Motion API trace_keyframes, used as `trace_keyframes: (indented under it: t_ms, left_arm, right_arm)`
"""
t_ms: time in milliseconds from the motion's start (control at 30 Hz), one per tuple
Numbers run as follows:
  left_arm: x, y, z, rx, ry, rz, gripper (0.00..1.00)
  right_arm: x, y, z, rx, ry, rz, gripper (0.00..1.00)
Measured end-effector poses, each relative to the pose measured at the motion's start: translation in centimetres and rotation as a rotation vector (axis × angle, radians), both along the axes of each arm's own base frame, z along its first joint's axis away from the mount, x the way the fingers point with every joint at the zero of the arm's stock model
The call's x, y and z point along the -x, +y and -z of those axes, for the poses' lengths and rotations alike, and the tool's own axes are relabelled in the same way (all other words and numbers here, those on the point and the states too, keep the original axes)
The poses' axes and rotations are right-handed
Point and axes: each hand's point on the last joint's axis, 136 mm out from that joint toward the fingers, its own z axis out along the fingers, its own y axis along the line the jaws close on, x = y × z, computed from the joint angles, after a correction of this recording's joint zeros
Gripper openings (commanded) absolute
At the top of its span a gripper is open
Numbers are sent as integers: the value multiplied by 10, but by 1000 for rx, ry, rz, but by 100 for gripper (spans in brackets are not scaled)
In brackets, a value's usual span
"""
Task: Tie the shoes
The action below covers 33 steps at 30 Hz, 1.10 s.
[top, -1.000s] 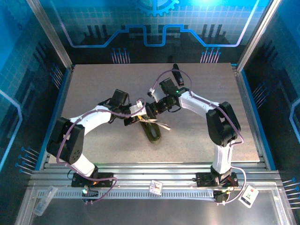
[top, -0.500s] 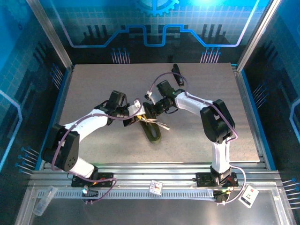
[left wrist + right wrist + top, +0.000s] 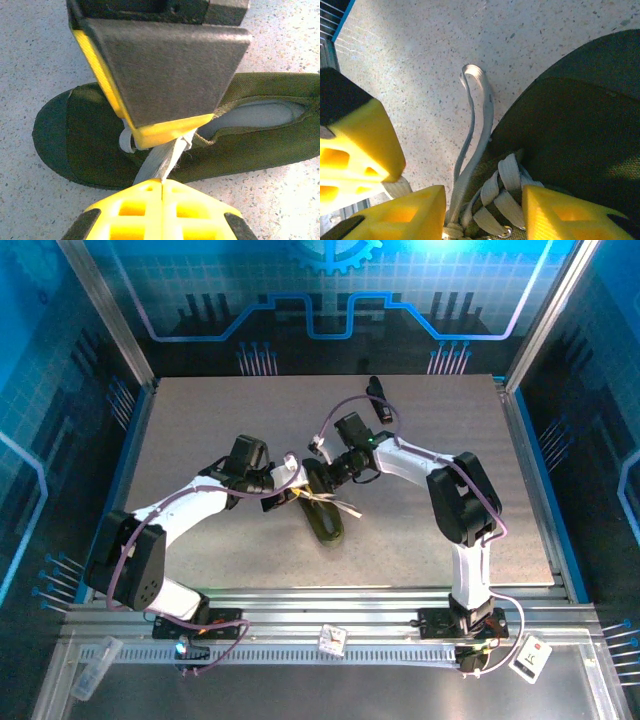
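Gripping one lace of a single olive shoe [image 3: 327, 523] at mid-table, with both arms closed in over it.

Top view: matte, grey-speckled table [image 3: 200, 430]; the shoe is flat, oval-soled dark olive canvas lying near the centre, with thin whitish laces [image 3: 343, 504] trailing to its right. Two white arms bend inward, and the left gripper [image 3: 287, 492] and right gripper [image 3: 318, 477] meet over the shoe's far end. Left wrist view: rounded toe cap to the left, pale insole [image 3: 255, 114] in the opening to the right; the left jaws are clenched on a flat woven lace strand [image 3: 156, 167] rising from the eyelets. Right wrist view: the right jaws are parted, blocky yellow fingers [image 3: 405, 215] either side of the crossed lacing, grasping nothing; a lace loop [image 3: 476, 107] lies on the table beside the shoe.
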Motion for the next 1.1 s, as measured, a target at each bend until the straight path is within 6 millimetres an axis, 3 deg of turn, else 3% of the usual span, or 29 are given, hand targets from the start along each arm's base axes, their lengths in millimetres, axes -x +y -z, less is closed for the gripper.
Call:
trace_keyframes:
  t_ms: [300,833,1100]
  left_arm:
    - [-1,1,-1,25,22,-18,0]
    - [-5,10,0,35,41,-57,0]
    - [11,18,1,32,75,-82,0]
  right_arm:
    - [15,7,-2,9,-103,-86,45]
    - [13,5,1,32,-167,-126,37]
    - [11,2,9,53,-168,-129,36]
